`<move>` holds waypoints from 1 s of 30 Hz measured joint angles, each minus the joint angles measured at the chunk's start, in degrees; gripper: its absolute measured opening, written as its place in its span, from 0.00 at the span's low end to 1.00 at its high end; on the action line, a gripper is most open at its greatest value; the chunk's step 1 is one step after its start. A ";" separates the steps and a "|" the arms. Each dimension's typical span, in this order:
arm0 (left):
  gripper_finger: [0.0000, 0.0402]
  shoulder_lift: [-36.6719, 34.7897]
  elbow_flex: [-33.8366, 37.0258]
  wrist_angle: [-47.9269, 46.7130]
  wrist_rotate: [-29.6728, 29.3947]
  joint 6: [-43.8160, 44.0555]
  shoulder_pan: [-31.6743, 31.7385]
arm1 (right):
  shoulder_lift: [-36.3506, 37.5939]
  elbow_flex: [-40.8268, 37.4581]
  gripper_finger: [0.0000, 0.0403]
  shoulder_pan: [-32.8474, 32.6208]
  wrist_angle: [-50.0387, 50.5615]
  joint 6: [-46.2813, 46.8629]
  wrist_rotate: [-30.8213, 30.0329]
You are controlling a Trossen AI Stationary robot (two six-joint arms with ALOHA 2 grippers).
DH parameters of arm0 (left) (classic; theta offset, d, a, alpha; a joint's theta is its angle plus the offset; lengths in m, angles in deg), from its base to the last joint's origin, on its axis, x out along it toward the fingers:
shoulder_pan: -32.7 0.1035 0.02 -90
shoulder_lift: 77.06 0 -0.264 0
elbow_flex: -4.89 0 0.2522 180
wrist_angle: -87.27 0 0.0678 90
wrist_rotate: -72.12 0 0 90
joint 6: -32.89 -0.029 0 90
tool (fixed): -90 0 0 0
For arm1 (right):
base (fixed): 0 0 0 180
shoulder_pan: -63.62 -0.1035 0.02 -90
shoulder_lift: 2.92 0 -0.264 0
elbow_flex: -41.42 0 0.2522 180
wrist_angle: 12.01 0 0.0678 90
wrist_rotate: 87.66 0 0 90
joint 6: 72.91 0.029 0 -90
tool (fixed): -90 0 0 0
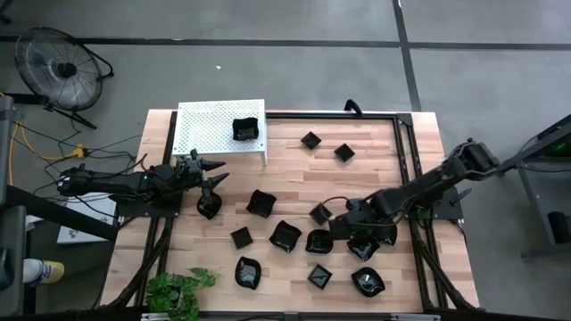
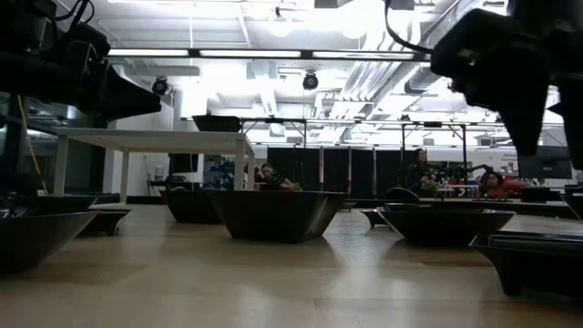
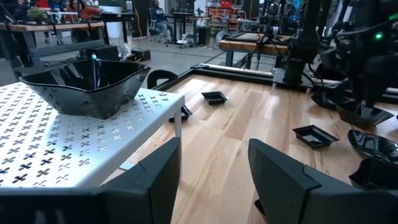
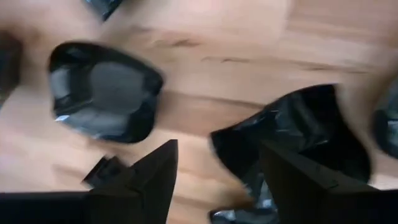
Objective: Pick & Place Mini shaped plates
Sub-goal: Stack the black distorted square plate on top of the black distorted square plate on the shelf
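While the left gripper hovered with parted, empty fingers near the table's left edge, just in front of the white shelf, one mini plate sat on that shelf's right end. Other black plates lay scattered across the table's middle and front. Toward the right front, the right gripper moved partly open over a glossy plate, gripping nothing.

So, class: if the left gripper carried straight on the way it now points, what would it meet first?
Probably bare table. The left gripper, jaws open, points along the white perforated shelf edge; the line looks free up to a small black plate far ahead, though depth is unclear.
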 joint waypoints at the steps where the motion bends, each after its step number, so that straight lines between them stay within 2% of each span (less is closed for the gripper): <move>1: 0.46 0.00 0.00 -0.02 0.00 0.01 0.01 | -0.01 0.00 0.56 0.00 -1.22 -0.46 0.49; 5: 0.46 0.00 0.00 0.00 0.00 0.00 0.02 | 0.07 0.00 0.56 -0.76 -5.27 -5.09 3.00; 10: 0.46 0.00 0.00 0.00 0.00 0.02 0.02 | -2.53 1.04 0.53 -1.88 -4.38 -11.51 7.48; 15: 0.46 0.00 0.00 0.00 0.00 0.02 0.00 | -6.85 4.72 0.51 -2.75 -0.25 -20.49 5.81; 21: 0.46 0.00 0.00 -0.01 0.00 0.02 0.01 | -9.36 8.09 0.49 -3.26 6.27 -25.34 2.10; 30: 0.46 0.01 0.00 0.00 0.00 0.02 0.02 | -12.85 8.26 0.48 -3.88 5.95 -26.84 5.26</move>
